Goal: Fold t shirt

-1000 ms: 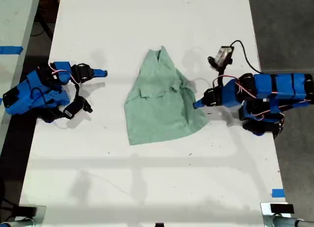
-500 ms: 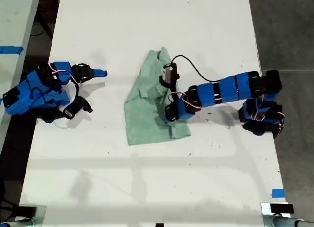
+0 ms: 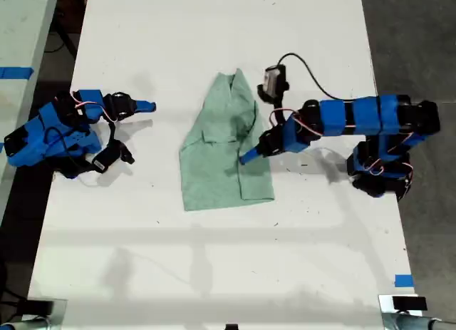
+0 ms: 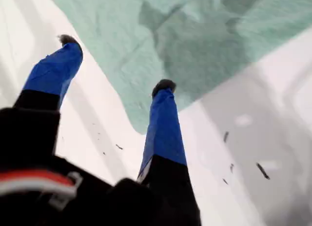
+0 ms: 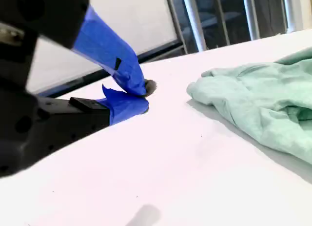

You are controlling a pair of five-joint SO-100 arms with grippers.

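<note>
1. The t shirt (image 3: pixel 224 148) lies near the middle of the white surface (image 3: pixel 214 266) in the exterior view, pointed end toward that view's top, wide straight hem toward its bottom.
2. The shirt's edge on the exterior view's right is folded over; that flap lies flat, ending in a squared corner near the hem.
3. My first claw (image 3: pixel 247 156) is on the arm reaching in from the exterior view's right, tip over the folded edge of the shirt.
4. In the first wrist view the first claw (image 4: pixel 117 65) is released: two blue-taped fingers (image 4: pixel 163 123) spread apart, nothing between them. One black tip sits over the cloth edge (image 4: pixel 195 45), the other over bare surface beside it.
5. The tips don't touch the cloth; they hover well above the surface.
6. My second claw (image 3: pixel 146 106) is on the arm at the exterior view's left, well apart from the shirt, low on the surface.
7. In the second wrist view the second claw (image 5: pixel 141 96) is clenched: blue tips meet, nothing gripped. The shirt (image 5: pixel 253 109) shows as a rumpled mint heap off to one side.
8. Blue tape marker (image 3: pixel 403 280) sits near the surface corner at the exterior view's lower right.
</note>
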